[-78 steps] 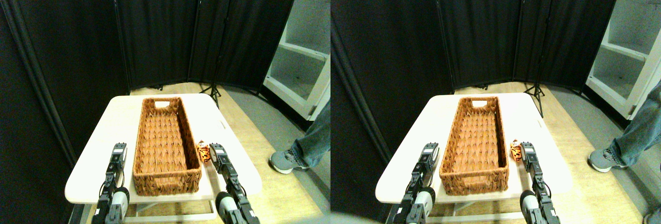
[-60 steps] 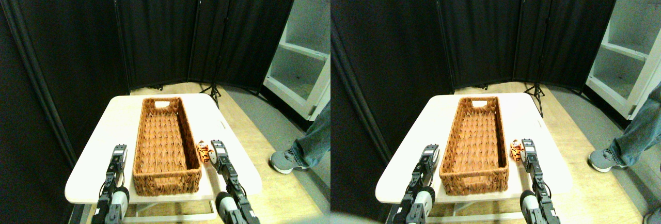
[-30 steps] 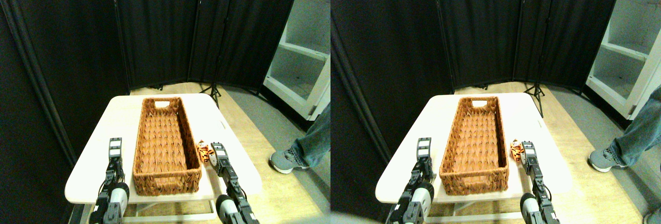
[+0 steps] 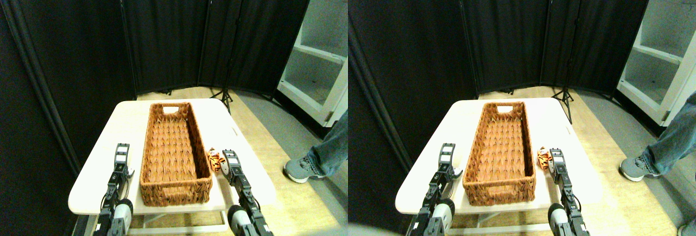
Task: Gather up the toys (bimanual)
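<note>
Driving this one remotely, so here's what I've got on screen, closest stuff first.

Right gripper [image 4: 229,159] is sitting over the near right part of the white table [image 4: 98,165], and the tiger toy [image 4: 216,160] is right up against its inner side, toward the basket. From the jaws the toy lies just to their left, touching or as good as touching; the two overlap at this size and I can't separate them. So I can't tell if the jaws are open, closed, or already pinching the tiger. The toy is tiny here, and its long axis looks roughly front to back, along the basket wall, but I wouldn't bet much on that.

Left gripper [image 4: 122,153] is on the other side, beside the left wall of the wicker basket [image 4: 174,187] with nothing near it that I can see. Can't make out its jaw state either. It's well apart from the tiger with the whole basket in between, so the right arm is clearly the nearer one for this grab.

The tiger is wedged in the narrow strip between the right gripper and the basket's right wall, on the tabletop, not inside. The basket looks empty and runs lengthways away from me. My read is that the next move hinges on getting the jaws around the toy and then carrying it left over the rim, a short hop.

Further back there's a black curtain, a white shelf unit [image 4: 321,56], and a person's shoe [image 4: 302,171] on the floor off to the right.
</note>
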You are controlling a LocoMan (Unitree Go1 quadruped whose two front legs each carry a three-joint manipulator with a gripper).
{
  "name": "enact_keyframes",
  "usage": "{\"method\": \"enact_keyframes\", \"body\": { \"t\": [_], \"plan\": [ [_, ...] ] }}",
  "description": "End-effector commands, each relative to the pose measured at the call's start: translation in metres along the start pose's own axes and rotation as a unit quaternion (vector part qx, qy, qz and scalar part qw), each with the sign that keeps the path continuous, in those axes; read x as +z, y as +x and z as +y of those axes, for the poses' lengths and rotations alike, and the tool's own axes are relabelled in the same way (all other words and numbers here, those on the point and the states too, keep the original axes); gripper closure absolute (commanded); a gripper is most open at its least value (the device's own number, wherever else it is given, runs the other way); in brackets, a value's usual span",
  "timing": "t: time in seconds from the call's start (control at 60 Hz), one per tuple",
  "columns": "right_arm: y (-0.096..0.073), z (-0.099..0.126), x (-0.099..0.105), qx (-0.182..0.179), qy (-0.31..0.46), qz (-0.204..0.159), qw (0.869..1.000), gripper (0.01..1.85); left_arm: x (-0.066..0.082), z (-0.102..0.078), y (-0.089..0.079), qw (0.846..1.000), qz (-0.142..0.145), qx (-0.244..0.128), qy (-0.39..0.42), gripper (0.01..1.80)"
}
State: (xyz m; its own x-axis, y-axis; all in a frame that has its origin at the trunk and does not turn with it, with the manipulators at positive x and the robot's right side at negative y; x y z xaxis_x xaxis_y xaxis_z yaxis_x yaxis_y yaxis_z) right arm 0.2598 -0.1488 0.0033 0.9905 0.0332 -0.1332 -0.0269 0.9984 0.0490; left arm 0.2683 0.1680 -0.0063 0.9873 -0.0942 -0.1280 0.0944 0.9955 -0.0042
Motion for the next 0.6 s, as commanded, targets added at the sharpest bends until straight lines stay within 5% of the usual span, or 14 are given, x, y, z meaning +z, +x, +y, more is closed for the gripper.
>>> {"method": "enact_keyframes", "body": {
  "t": [0.017, 0.25, 0.45, 0.6],
  "plan": [
    [0.001, 0.002, 0.011, 0.003, -0.005, -0.028, 1.000, 1.57, 0.009, 0.003, 0.007, 0.999, -0.033, -0.012, 0.011, 1.44],
    [0.005, 0.001, 0.016, 0.032, 0.055, -0.065, 0.996, 1.55, 0.016, 0.006, 0.010, 0.997, -0.077, -0.020, -0.003, 1.73],
    [0.016, -0.001, 0.037, 0.054, 0.155, -0.066, 0.984, 1.12, 0.018, 0.004, 0.016, 0.997, -0.070, -0.019, -0.004, 1.68],
    [0.021, -0.002, 0.046, 0.077, 0.216, -0.047, 0.972, 1.06, 0.018, 0.005, 0.017, 0.997, -0.068, -0.018, -0.004, 1.66]
  ]
}}
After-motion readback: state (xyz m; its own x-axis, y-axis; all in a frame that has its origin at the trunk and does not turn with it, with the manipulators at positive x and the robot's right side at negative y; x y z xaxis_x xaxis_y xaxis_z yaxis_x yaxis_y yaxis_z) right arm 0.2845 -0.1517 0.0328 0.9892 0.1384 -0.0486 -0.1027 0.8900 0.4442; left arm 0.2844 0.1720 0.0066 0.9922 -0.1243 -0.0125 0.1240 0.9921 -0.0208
